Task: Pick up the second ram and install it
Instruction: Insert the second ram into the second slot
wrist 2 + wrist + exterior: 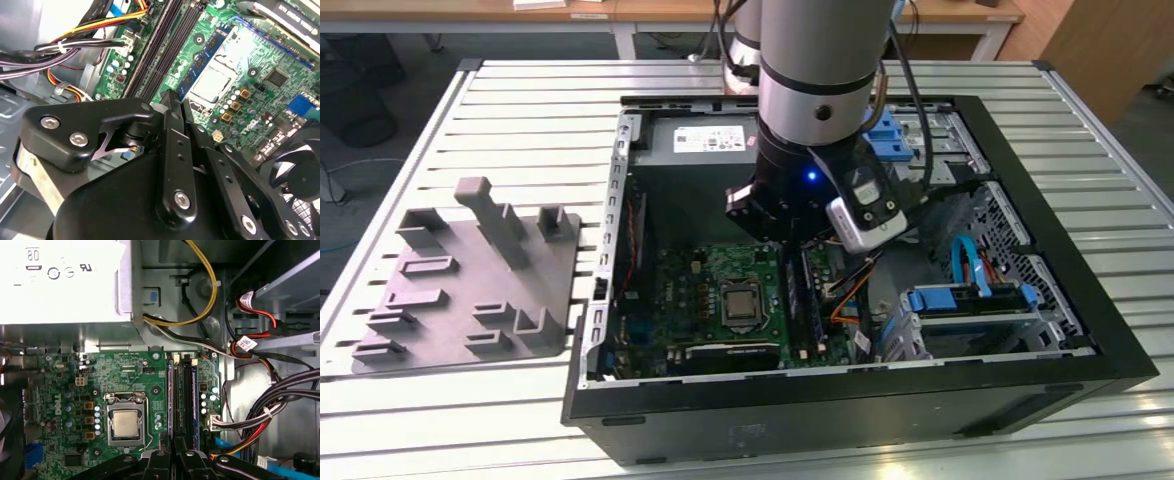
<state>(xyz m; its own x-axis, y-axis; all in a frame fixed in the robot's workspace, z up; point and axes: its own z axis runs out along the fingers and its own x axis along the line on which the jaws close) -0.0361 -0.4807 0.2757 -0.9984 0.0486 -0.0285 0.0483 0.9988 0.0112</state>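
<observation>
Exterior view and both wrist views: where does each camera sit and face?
Exterior view: off the arm, looking down into the open computer case; the arm shows.
First wrist view: on the wrist, facing the motherboard; the pincer shows.
Second wrist view: on the wrist, slanting over the pincer onto the motherboard.
Both wrist views share the processor and memory slots.

I'm working in what looks like a robotics lab: a slatted metal bench (520, 90), an opened computer case (854, 410), wooden desks (667, 12) behind.
</observation>
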